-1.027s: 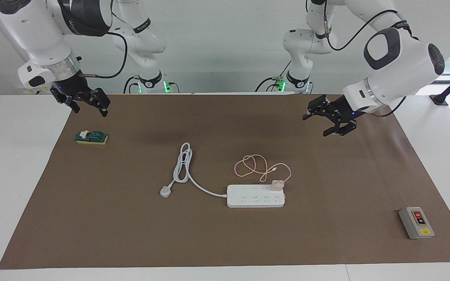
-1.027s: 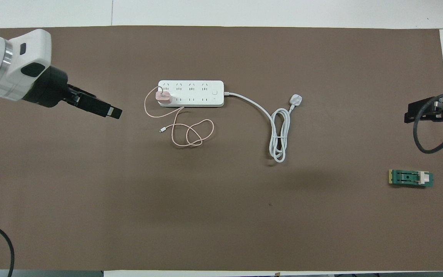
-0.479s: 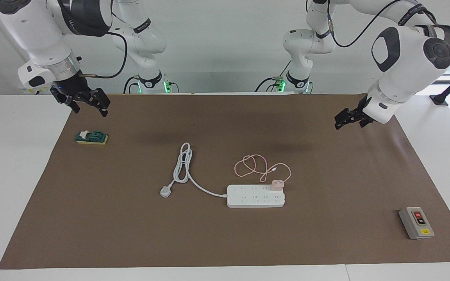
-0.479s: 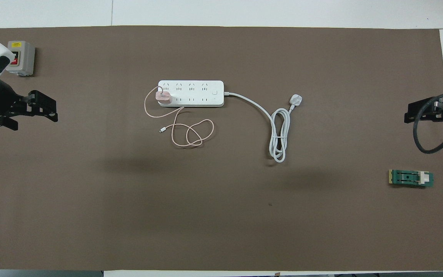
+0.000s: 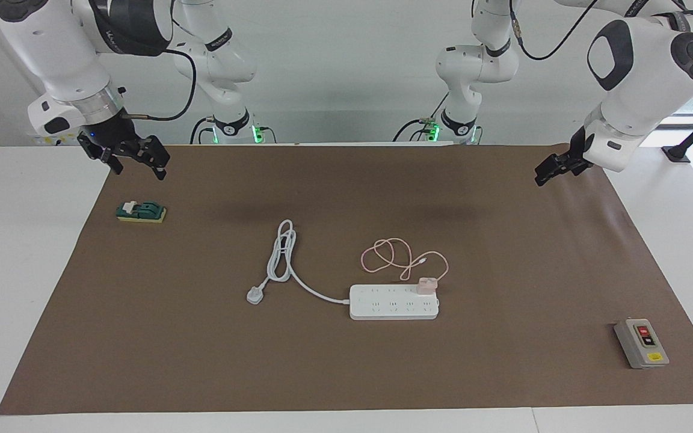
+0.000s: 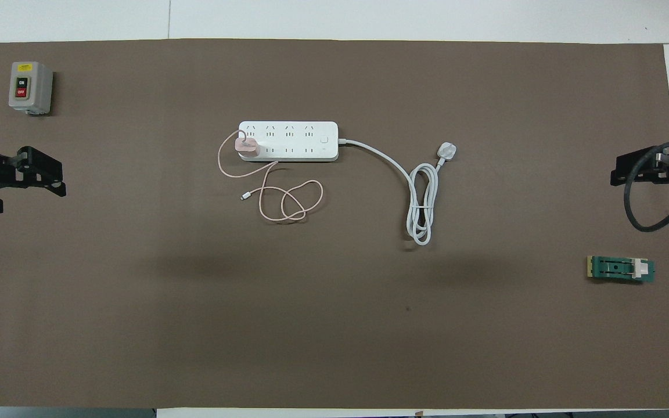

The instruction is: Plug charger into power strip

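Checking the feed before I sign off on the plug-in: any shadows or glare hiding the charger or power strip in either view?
Facing view: charger and power strip evenly lit; soft shadow bands fall on the brown mat nearer the robots, not on them. Overhead view: no glare on the strip's white top; faint dark patches on bare mat nearer the robots. Left gripper and right gripper cast nothing on them.

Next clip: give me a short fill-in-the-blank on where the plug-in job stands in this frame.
1. The small pale pink cube charger sits plugged into the long flat white ____.
2. The charger occupies a socket at the strip's end toward the ____ arm's end of the table.
3. The strip's own grey-white three-pin plug lies on the brown ____, unconnected.
4. Neither the left gripper nor the right gripper holds ____.

Missing words: power strip; left; mat; anything
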